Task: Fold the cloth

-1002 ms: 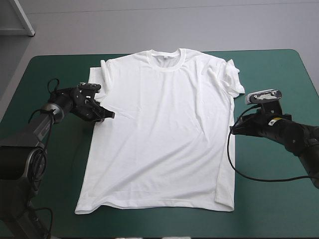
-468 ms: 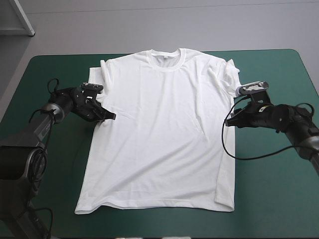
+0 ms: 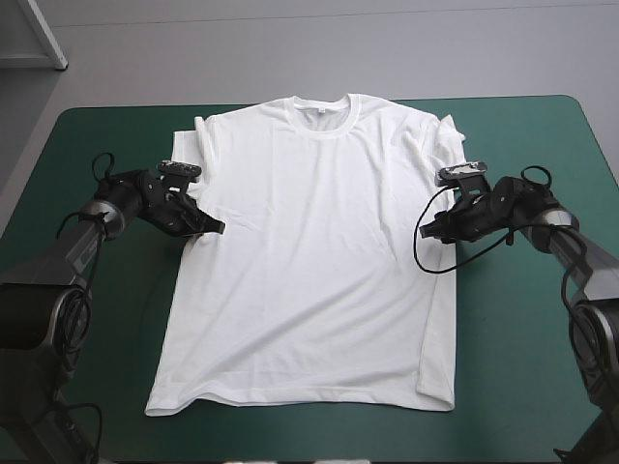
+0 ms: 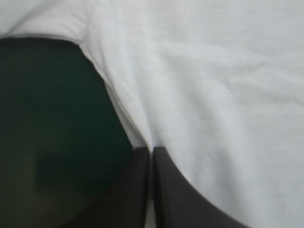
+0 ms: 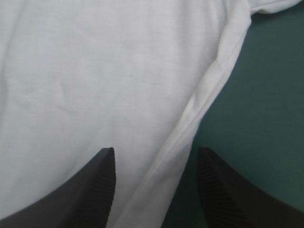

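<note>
The table's teal-green cover (image 3: pixel 542 319) carries the white short-sleeved T-shirt (image 3: pixel 319 251), which lies spread flat on its back at the middle, collar toward the far edge and hem toward the near one. The shirt itself has not shifted since just before. What has changed is the right arm: earlier it was raised higher above the table, and it has now come down to the shirt's side edge just below the sleeve. The right gripper (image 3: pixel 437 224) stands released, its black fingers apart and astride that rolled side edge (image 5: pixel 204 104), one over white fabric and the other over the cover. The left gripper (image 3: pixel 215 225) has held its place at the opposite side edge under the other sleeve, and its fingers are pressed together with the seam pinched between them. Both sides look nearly matched, so the fold probably waits only on the right gripper clamping down.
</note>
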